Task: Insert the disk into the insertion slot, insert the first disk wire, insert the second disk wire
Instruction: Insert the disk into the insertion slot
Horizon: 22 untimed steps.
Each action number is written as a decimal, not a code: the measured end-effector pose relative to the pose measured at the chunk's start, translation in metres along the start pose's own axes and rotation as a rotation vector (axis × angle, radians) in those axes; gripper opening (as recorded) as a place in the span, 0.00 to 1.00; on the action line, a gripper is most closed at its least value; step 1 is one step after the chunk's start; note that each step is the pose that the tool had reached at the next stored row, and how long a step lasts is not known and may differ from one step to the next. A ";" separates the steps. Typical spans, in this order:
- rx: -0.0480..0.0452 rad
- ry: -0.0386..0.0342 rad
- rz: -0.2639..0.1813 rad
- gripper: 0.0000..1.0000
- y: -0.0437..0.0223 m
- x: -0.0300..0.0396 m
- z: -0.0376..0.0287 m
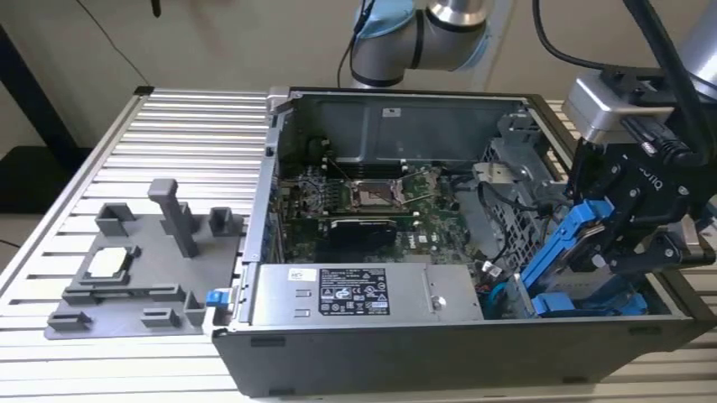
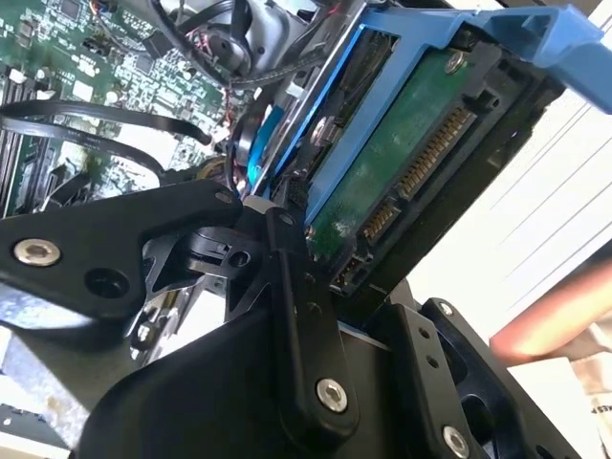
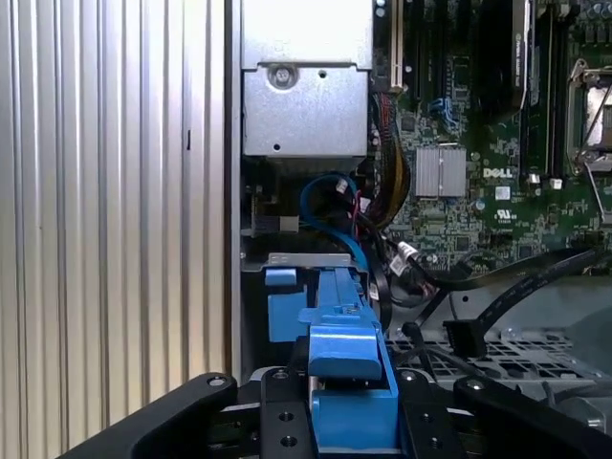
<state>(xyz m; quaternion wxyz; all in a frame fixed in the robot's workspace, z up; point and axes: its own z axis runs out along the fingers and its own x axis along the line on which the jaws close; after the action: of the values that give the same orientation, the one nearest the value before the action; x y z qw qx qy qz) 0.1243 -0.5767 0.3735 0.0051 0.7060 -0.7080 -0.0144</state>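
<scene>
Hanging over the case's (image 1: 448, 361) corner at the exterior view's right, the gripper (image 1: 599, 252) has its claw drawn in tight on the disk (image 1: 560, 248). The disk stands steeply tilted in its blue frame, lower end dipping into the case beside the cage (image 1: 510, 172) and just above a second blue drive (image 1: 594, 304). The power supply (image 1: 353, 292) sits alongside, and a grey fixture (image 1: 134, 269) lies well apart on the table (image 1: 168, 126). Over to the first wrist view: the disk (image 3: 349, 382) is pinched edge-on between the black fingers (image 3: 279, 416), with a blue cable (image 3: 325, 196) looping ahead and the motherboard (image 3: 497, 191) beyond. Second wrist view now: the disk (image 2: 402, 163) shows its green circuit side and connector row, one of the fingers (image 2: 287, 287) pressed against its edge. How far it sits in any bay, I cannot tell.
</scene>
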 end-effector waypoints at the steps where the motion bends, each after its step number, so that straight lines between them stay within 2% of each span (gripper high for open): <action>1: 0.0000 0.0000 0.000 0.33 0.0000 0.0000 0.0018; 11: -0.0001 0.0001 -0.003 0.33 -0.0004 0.0002 0.0165; 18: -0.0001 0.0001 -0.003 0.33 -0.0006 0.0002 0.0212; 22: 0.0000 0.0002 -0.003 0.33 -0.0006 0.0003 0.0214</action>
<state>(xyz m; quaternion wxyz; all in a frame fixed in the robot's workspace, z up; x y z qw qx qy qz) 0.1243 -0.5767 0.3520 0.0052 0.7070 -0.7070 -0.0144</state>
